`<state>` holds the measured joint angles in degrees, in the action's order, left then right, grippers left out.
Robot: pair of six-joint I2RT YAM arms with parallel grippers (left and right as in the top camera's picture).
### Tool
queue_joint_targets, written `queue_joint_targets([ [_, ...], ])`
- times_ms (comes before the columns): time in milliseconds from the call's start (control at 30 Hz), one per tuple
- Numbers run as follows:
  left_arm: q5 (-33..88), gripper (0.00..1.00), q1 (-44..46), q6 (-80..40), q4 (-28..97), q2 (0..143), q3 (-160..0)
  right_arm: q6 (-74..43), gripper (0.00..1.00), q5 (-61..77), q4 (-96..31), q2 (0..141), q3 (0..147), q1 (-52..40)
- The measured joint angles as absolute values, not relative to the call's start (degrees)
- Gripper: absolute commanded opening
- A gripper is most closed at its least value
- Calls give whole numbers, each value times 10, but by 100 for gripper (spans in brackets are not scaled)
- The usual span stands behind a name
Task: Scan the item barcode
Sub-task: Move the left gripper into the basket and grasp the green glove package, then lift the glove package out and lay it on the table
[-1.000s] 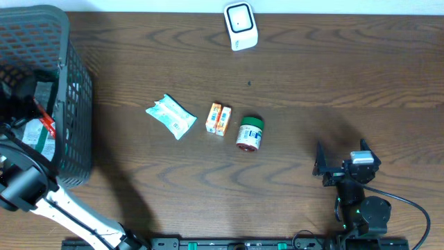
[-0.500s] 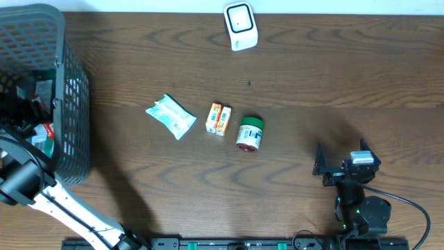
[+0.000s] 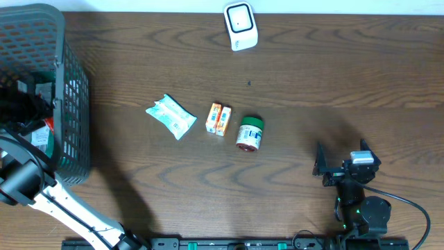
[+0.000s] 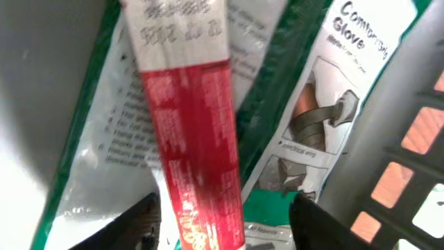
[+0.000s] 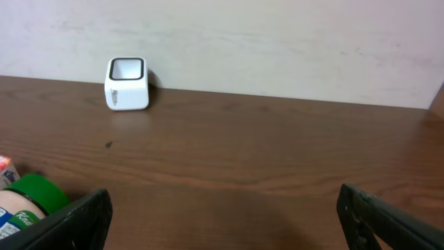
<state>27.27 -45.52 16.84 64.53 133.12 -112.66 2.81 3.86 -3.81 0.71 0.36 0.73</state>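
One white scanner (image 3: 240, 26) on wooden table (image 3: 312, 76)

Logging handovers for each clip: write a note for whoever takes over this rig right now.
Left end effector: inside the mesh basket, fingers either side of a red-and-white pack; firm grip not confirmed.
Right end effector: open, empty, raised over the table.
Barcode scanner: at the table's far edge.
Pouch, orange cartons, green-lidded jar: mid-table.
Done: pack reached.
Left: lift it out, show its barcode to the scanner.
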Motion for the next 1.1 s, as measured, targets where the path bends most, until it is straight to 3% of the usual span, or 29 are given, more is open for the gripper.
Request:
queue_joint_targets([
  [333,244,66,-455,170,627,1321,-1164,28,99,39,-38,7,4,7],
  [700,153,86,-456,179,578,1302,-1124,28,99,39,-38,7,4,7],
  [967,147,86,-457,179,509,1289,-1044,28,99,39,-38,7,4,7],
  [1100,190,71,-459,182,505,1275,-1018,28,99,39,-38,7,4,7],
])
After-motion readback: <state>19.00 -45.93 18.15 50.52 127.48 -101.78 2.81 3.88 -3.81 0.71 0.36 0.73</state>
